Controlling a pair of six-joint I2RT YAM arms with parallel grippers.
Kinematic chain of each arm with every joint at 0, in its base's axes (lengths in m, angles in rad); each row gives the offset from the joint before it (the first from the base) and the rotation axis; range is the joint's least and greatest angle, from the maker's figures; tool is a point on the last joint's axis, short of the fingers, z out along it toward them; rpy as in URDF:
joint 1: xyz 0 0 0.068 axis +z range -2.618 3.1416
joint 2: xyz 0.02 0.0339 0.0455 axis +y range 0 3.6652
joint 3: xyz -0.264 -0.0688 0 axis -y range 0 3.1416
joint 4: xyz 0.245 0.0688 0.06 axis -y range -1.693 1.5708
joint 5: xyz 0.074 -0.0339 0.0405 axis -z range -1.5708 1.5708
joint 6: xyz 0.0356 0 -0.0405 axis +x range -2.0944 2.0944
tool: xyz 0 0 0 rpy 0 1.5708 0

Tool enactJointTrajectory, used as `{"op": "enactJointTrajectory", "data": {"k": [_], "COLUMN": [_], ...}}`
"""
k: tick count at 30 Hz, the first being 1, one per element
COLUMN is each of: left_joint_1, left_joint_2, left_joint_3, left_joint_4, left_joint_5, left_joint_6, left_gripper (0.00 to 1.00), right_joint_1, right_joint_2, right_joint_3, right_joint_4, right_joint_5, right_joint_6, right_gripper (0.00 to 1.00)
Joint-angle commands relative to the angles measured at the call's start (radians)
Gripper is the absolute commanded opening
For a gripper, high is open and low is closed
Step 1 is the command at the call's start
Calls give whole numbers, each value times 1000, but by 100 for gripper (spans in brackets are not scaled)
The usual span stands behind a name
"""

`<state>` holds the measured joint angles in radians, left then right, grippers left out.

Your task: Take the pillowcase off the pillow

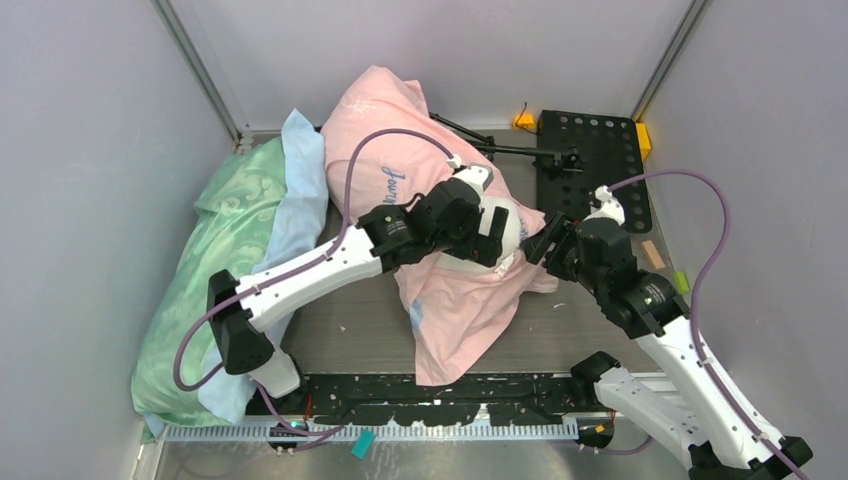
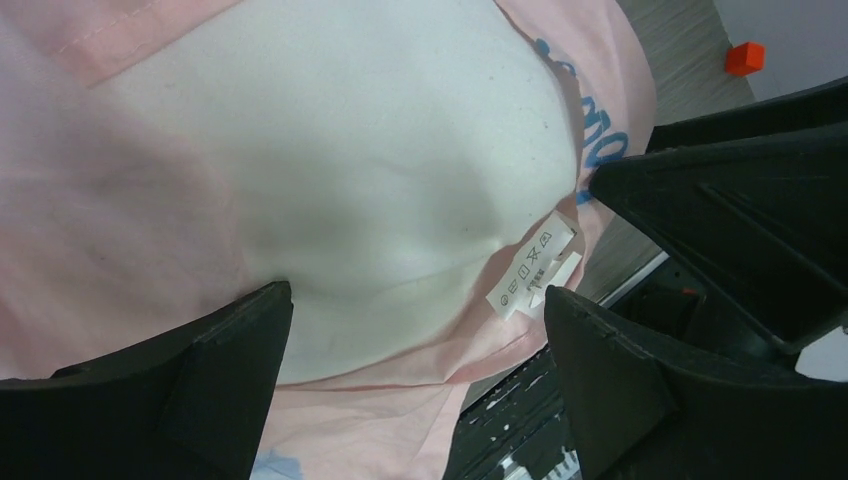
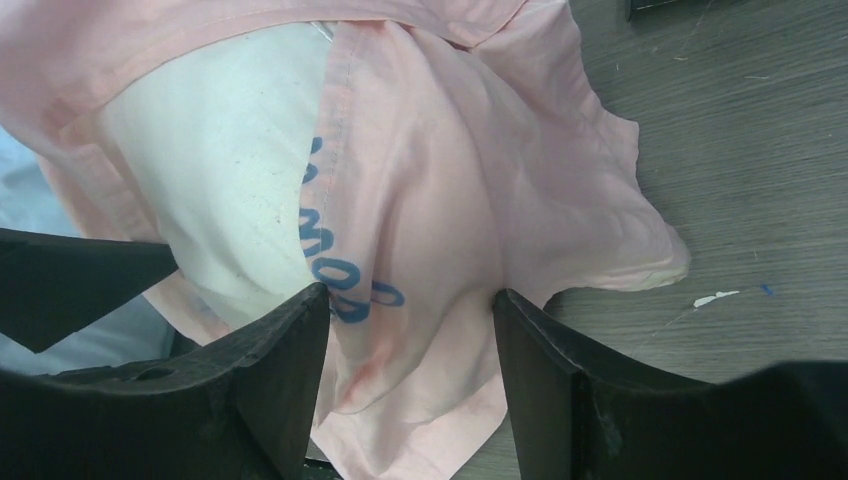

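Note:
The pale pink pillowcase [image 1: 455, 300] lies across the table's middle, from the back wall to the front rail. Its opening is pulled back, baring a corner of the white pillow [image 1: 508, 226]. In the left wrist view the pillow [image 2: 340, 150] bulges out of the pink cover [image 2: 120, 200], with its small white tag [image 2: 535, 265] near the right finger. My left gripper [image 2: 420, 300] is open just short of that corner. My right gripper [image 3: 410, 310] is open, with a bulge of pillowcase [image 3: 440, 220] with blue lettering between its fingers. The two grippers are close together.
A mint green patterned pillow [image 1: 215, 250] and light blue bedding [image 1: 300, 190] lie along the left wall. A black perforated plate [image 1: 600, 150] with orange and yellow blocks sits at the back right. A black rail [image 1: 430, 395] runs along the front edge. Walls close in on both sides.

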<state>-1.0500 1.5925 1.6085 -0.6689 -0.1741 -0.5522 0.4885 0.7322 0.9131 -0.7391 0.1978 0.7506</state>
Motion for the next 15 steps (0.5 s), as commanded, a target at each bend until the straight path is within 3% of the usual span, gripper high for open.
{"op": "enactJointTrajectory", "data": {"k": [1,5,9,13,15], "left_joint_1": [-5,-5,-4,-3,-1], "left_joint_2": [-14,18,74,119,141], "left_joint_3": [25,22,14,6,1], "left_joint_4": [99,101,93,101,109], "left_joint_5": [-97,-144,-187,-231,-259], "left_joint_6": [-38,-26,-6,26,57], "left_gripper": [100,97,95,80,64], "right_joint_1": [-3,-3,-3,-4,-5], "right_joint_2": [43,55,0,-77,-102], "right_joint_3": [28,-16,-88,-156,-172], "right_joint_4": [34,43,50,76,78], "right_joint_5": [6,3,25,18,14], "right_joint_6": [-33,-16,16,46,53], "right_gripper": [63,52,31,20,17]}}
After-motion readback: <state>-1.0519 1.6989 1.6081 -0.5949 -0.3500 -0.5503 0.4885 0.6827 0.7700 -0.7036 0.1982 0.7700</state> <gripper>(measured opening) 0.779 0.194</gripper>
